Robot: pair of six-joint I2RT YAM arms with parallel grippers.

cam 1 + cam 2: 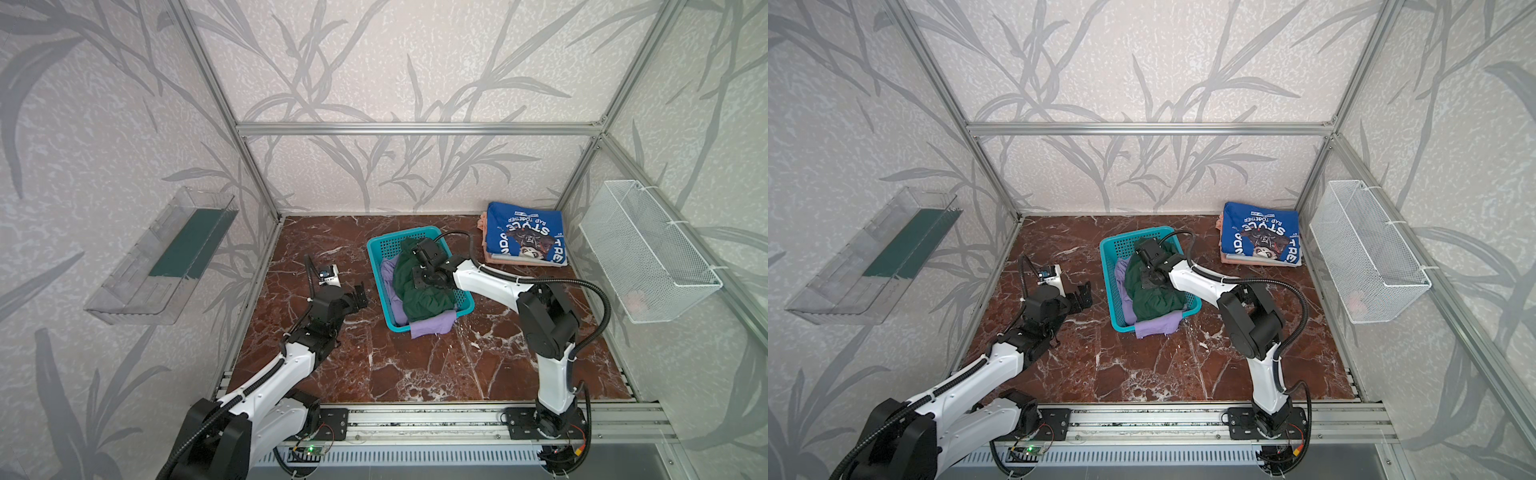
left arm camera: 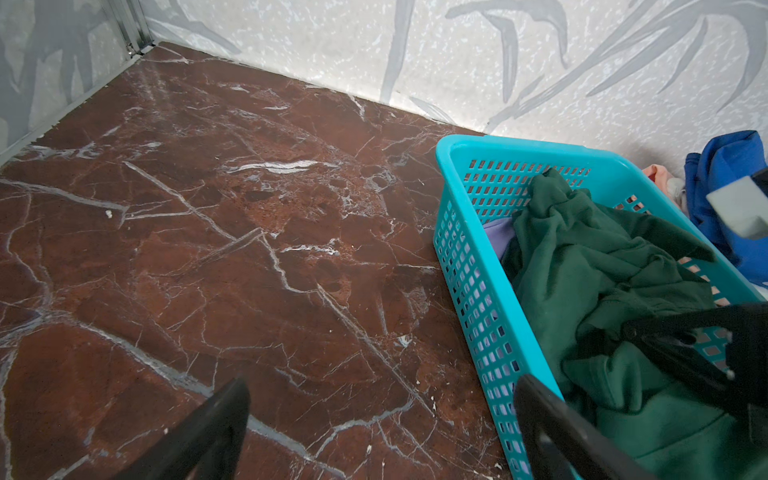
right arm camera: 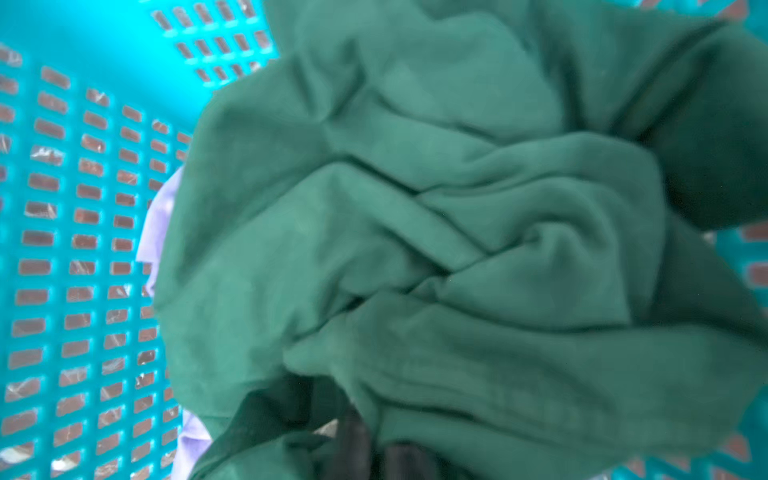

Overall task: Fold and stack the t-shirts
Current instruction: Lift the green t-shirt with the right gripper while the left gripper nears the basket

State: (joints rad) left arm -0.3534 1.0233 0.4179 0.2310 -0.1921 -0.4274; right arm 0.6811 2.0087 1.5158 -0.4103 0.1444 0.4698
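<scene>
— What sort of room is it?

— A small booth. The walls [image 1: 374, 62] are papered pale with grey leaf sprays and held by an aluminium frame [image 1: 415, 128]. A clear tray [image 1: 124, 299] hangs on the left wall and a white wire basket [image 1: 652, 266] on the right one.

— And the table?

— The table [image 1: 415, 374] has a glossy red-brown marble pattern with white veins, and a few pale crumbs lie on it. A metal rail [image 1: 415, 424] runs along its near edge.

— Where are the shirts?

— A turquoise basket [image 1: 388, 249] sits mid-table, a little toward the back. The dark green t-shirt [image 1: 424, 299] is heaped in it on top of the lavender t-shirt [image 1: 430, 328], which spills over the near rim onto the table. In the back right corner the blue t-shirt [image 1: 523, 237], with white lettering, lies folded on the peach t-shirt [image 1: 484, 224].

— The pincers?

— The right pincer [image 3: 376, 446] is down in the basket, clenched on a fold of the dark green t-shirt. The left pincer [image 1: 360, 296] hangs spread wide over bare table, just left of the basket, touching nothing.
</scene>
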